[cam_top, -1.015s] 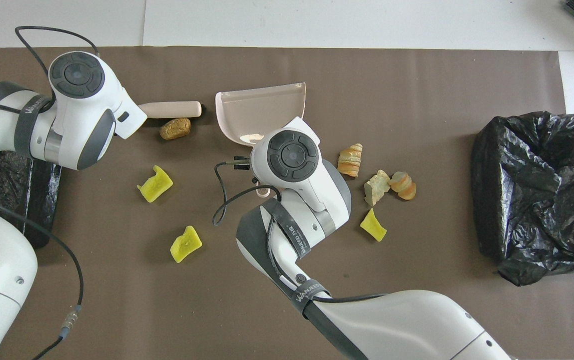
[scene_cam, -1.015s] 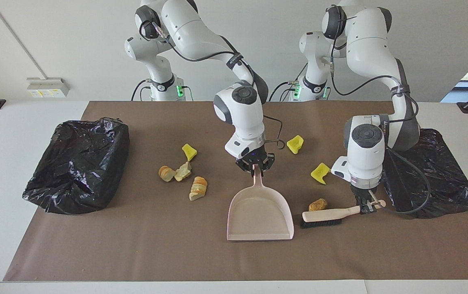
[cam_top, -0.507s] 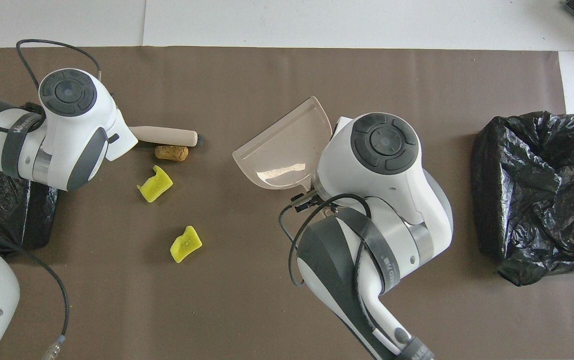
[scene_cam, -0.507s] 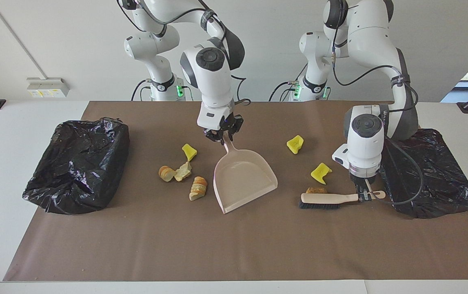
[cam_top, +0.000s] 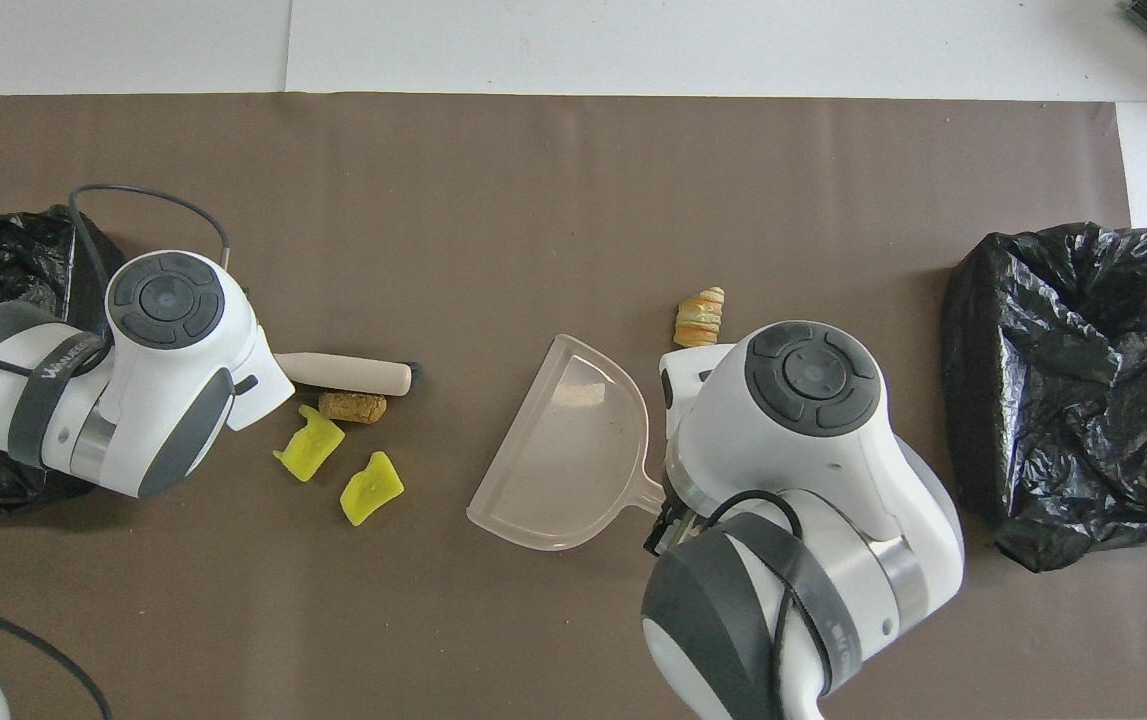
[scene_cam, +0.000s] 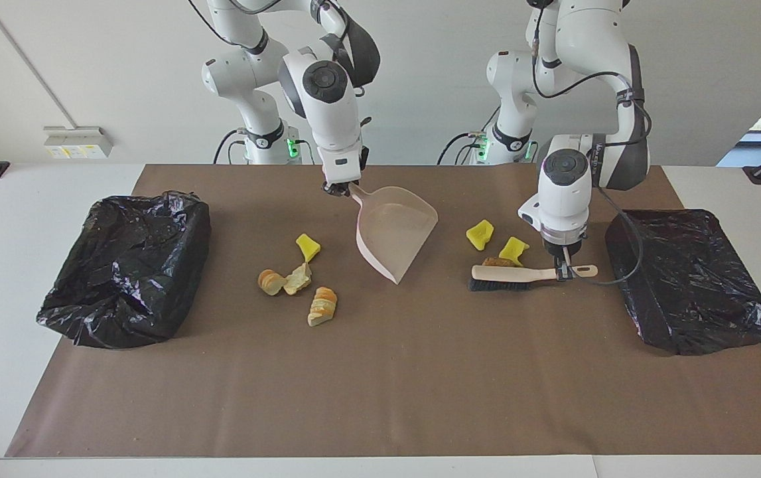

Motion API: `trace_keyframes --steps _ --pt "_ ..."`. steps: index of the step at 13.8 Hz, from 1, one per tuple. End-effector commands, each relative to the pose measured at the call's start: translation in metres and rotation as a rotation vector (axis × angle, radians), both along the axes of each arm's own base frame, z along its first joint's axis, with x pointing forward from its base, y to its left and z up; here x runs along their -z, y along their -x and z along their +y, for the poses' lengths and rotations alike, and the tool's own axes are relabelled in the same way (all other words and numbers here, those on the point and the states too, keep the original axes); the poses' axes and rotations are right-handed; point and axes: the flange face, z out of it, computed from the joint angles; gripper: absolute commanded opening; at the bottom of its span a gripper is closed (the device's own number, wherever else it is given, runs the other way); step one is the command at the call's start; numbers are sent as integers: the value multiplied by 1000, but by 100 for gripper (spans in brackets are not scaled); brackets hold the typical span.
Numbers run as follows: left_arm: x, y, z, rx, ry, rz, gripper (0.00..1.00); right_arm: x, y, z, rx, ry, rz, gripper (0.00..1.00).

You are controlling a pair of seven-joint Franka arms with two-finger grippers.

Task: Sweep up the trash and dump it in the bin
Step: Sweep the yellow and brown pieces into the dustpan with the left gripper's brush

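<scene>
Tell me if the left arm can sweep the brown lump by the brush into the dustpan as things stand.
Probably yes: the left gripper holds the brush against the brown lump, bare mat leading to the dustpan, though the right gripper holds it raised.

Open brown mat (scene_cam: pixel 380 392) lies bare on the table's side farthest from the robots. The raised dustpan (scene_cam: pixel 393 229) hangs mid-table between two scattered trash clusters (scene_cam: pixel 297 279). Black bins (scene_cam: pixel 128 265) block both ends.

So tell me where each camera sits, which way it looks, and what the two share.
Facing view: high across the table, looking at both arms from bases to grippers; right gripper holds the dustpan, left gripper the brush.
Overhead view: above the robots' end, looking steeply down; only wrists and forearms show.
Shared: dustpan, brush, trash, both bins, turned half round.
</scene>
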Motion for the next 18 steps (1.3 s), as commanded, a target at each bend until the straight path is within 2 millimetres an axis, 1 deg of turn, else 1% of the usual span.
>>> trace_keyframes --steps 1,3,4,6,7,8,9,10,11,12,14,16,17,18 --pt "-17 22 -1 -61 -22 1 0 13 22 11 -164 -40 23 0" --pt "-27 19 -1 -137 -6 -52 0 27 14 14 -218 -37 8 0" --pt "-31 16 1 -223 3 -89 0 36 9 17 -250 -47 -6 0" --pt "-39 13 7 -361 20 -149 0 74 -2 25 -270 -27 -14 0" --pt "-41 14 9 -440 22 -173 0 85 -2 31 -291 -3 -23 0" --pt "-39 15 16 -550 22 -196 0 84 4 48 -325 -6 -32 0" --pt "-41 18 27 -630 21 -213 0 87 0 49 -319 -10 -49 0" --pt "-37 25 34 -687 -13 -190 0 92 0 56 -315 -18 -66 0" --pt "-39 32 44 -782 -43 -186 0 100 -1 62 -300 -18 -80 0" --pt "-34 39 54 -893 -64 -195 0 107 2 72 -294 -17 -90 0" --pt "-25 66 57 -1041 -75 -229 0 103 -1 77 -304 -13 -97 0" --pt "-7 106 63 -1205 -80 -226 0 104 -1 77 -305 -13 -96 0" --pt "-1 122 65 -1295 -67 -221 0 104 -1 77 -305 -12 -94 0" --pt "5 133 66 -1411 -54 -208 0 104 -1 77 -305 -12 -94 0"
